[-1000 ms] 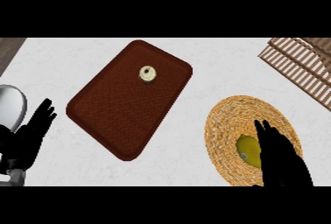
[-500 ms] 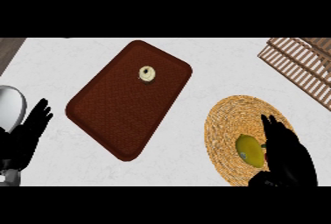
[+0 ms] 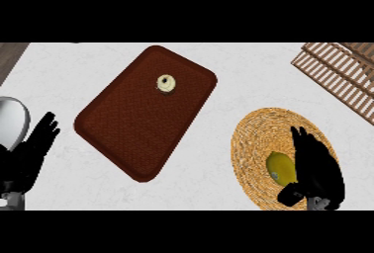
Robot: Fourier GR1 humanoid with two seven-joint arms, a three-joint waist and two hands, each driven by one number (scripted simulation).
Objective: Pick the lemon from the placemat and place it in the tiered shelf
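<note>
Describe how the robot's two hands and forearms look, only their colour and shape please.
Both hands are plain black, with slim tapering fingers and a thumb. The left hand shows at the view's left edge, the right hand at the lower right. A small piece of grey forearm shows below each hand at the view's lower edge. No cables, markings or sleeves can be seen.

Lemon (image 3: pixel 278 166) partly behind right hand (image 3: pixel 318 168) — shelf (image 3: pixel 342 74) cropped by edge

A dark brown rectangular tray (image 3: pixel 139 118) lies diagonally on the pale marbled surface (image 3: pixel 219 59). A small cream-coloured round item (image 3: pixel 166 83) rests near the tray's upper end.
</note>
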